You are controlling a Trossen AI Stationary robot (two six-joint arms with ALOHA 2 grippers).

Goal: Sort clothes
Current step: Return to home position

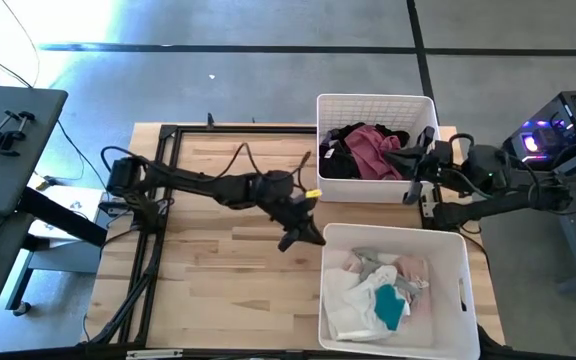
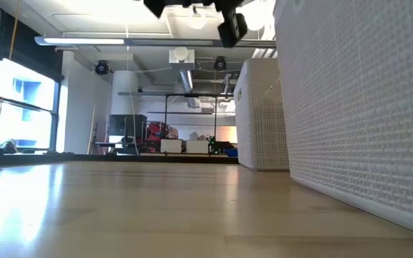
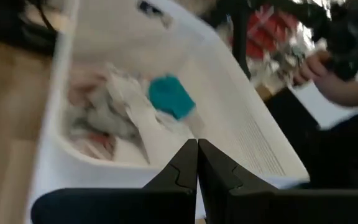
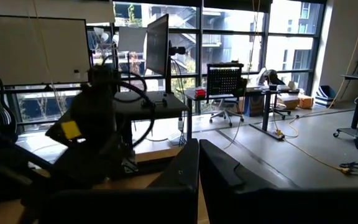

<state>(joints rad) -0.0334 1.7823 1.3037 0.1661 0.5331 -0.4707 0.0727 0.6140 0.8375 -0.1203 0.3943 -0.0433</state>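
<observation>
Along the counter's (image 1: 228,270) right edge, the clothes (image 1: 368,150) lie sorted: maroon and black in the far-corner bin (image 1: 376,101), pale and teal in the near-corner bin (image 1: 450,246). Left gripper (image 3: 197,152) hangs beside the near-corner bin, fingers (image 3: 178,177) clenched empty; right gripper (image 4: 198,149), also clenched, waits over the far-corner bin.

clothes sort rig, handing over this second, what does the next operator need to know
Left gripper: shut, empty, hanging by the near bin, at its corner.
Right gripper: shut, empty, over the far bin.
Clothes: dark, maroon and pink pieces lie in the far bin; white, grey, pink and teal pieces lie in the near bin.
Done: no garment shows on the wooden table.
Left: probably only parking both arms.
</observation>
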